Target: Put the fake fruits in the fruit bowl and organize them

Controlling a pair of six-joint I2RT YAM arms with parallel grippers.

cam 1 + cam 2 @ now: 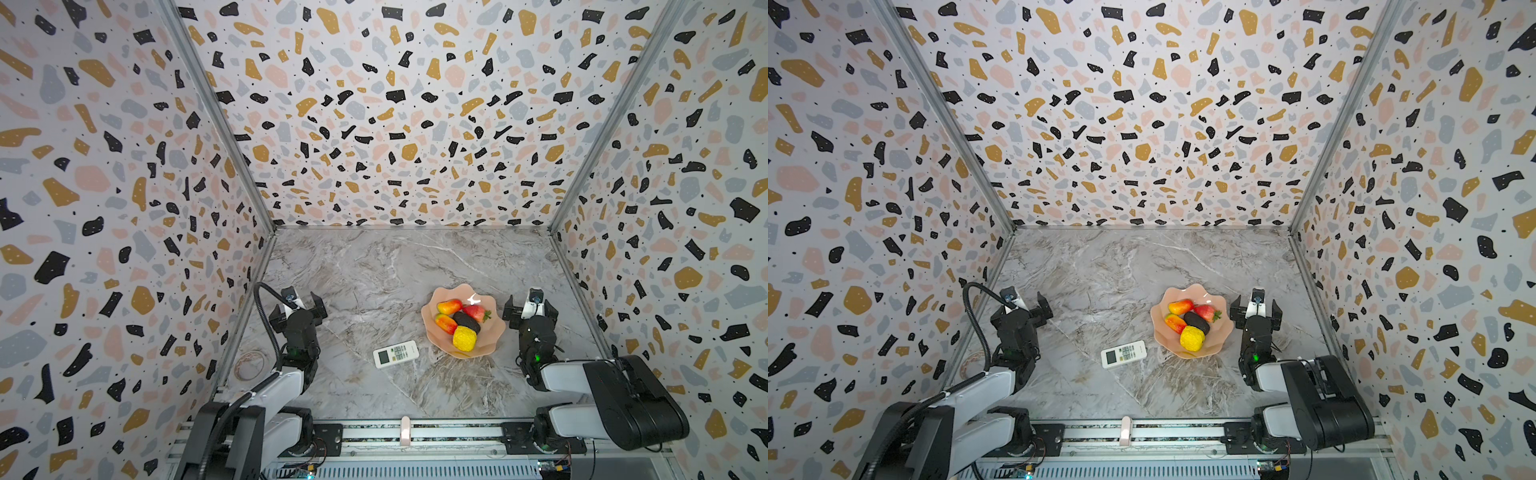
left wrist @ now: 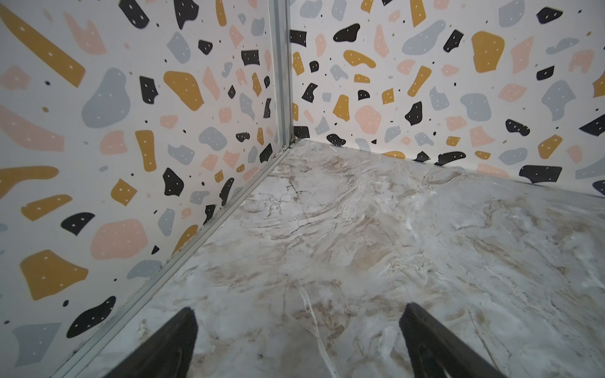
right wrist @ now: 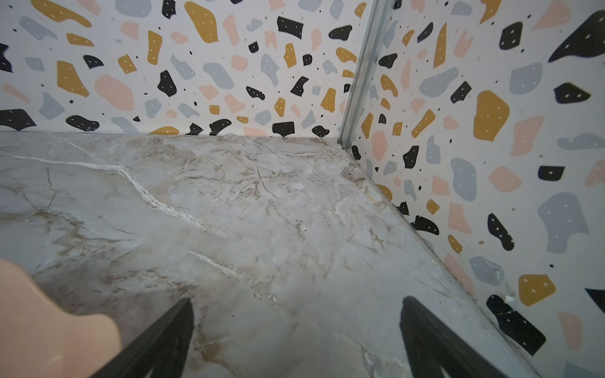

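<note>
Progress: task looks as good as done; all five fruits lie inside the bowl (image 1: 491, 338), and none is out on the table (image 1: 374, 266).
Bowl: on the table, right of centre in both top views; its pink rim (image 3: 49, 327) also shows at the edge of the right wrist view.
Black oval (image 1: 466, 322): mid-bowl, with the other four packed round it.
Ball (image 1: 464, 338): yellow, at the near side of the bowl, touching the black oval.
Strawberry (image 1: 476, 311): at the far right of the cluster, leaves toward the rim.
Far oval (image 1: 449, 306): red-orange, at the far left of the cluster.
Near oval (image 1: 445, 323): red-orange, just beside the far oval, against the black oval.
Arrangement: one tight cluster with the pieces touching; none sits on the rim or hangs over it. I judge this tidy enough.
Left gripper (image 2: 298, 312): spread wide and empty, over bare table at the left of both top views, well apart from the bowl.
Right gripper (image 3: 296, 302): spread wide and empty, just beside the bowl's right rim, apparently not touching it.
Remote (image 1: 395, 353): white, flat on the table near the bowl's near-left side, apart from it; it is no fruit and belongs outside.
Left to do: nothing plain to see; at most a small nudge to even the spacing.
</note>
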